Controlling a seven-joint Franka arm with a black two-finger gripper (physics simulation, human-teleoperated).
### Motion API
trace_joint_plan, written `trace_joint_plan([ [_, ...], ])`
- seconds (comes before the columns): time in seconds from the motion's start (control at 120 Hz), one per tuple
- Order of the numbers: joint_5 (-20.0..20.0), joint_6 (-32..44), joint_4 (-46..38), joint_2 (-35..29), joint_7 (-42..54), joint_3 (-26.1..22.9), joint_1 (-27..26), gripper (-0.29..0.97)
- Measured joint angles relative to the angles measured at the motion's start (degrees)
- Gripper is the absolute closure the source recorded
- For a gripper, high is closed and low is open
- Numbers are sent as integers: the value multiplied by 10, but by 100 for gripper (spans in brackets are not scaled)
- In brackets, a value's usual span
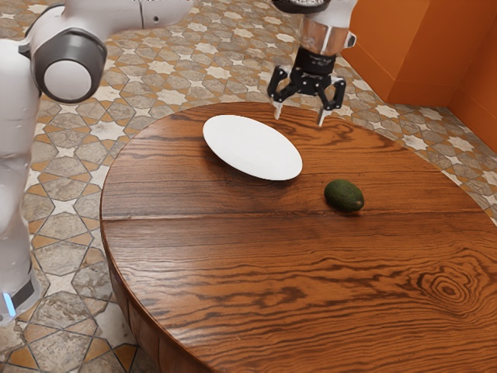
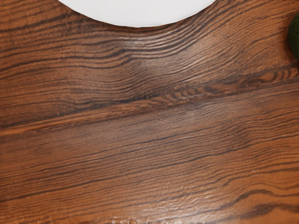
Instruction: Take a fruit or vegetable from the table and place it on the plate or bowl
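A dark green avocado (image 1: pixel 344 195) lies on the round wooden table (image 1: pixel 256 272), toward the exterior view's right of a flat white plate (image 1: pixel 251 146). My black gripper (image 1: pixel 299 113) hangs open above the table's far edge, just beyond the plate and well apart from the avocado, with nothing between its fingers. In the wrist view the plate's rim (image 2: pixel 138 11) and a sliver of the avocado (image 2: pixel 295 35) show over bare wood grain.
The table's near half is bare wood. Patterned tile floor (image 1: pixel 178 70) surrounds the table, and an orange wall (image 1: pixel 435 47) stands at the back right of the exterior view.
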Motion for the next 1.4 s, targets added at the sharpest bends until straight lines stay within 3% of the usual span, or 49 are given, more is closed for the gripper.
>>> trace_joint_plan([
  [0.317,9,-4,1,0,-220,3,0,0],
  [0.383,10,5,22,34,-255,-4,9,0],
  [0.417,11,10,73,82,-271,-44,45,0],
  [0.483,27,24,147,171,-301,-177,156,0],
  [0.567,47,53,171,221,-334,-221,196,0],
  [0.875,68,173,162,275,-422,-246,188,0],
  [1.0,66,198,155,278,-439,-248,222,0],
  [1.158,68,215,156,306,-449,-304,271,0],
  [1.4,70,263,157,352,-453,-328,278,0],
])
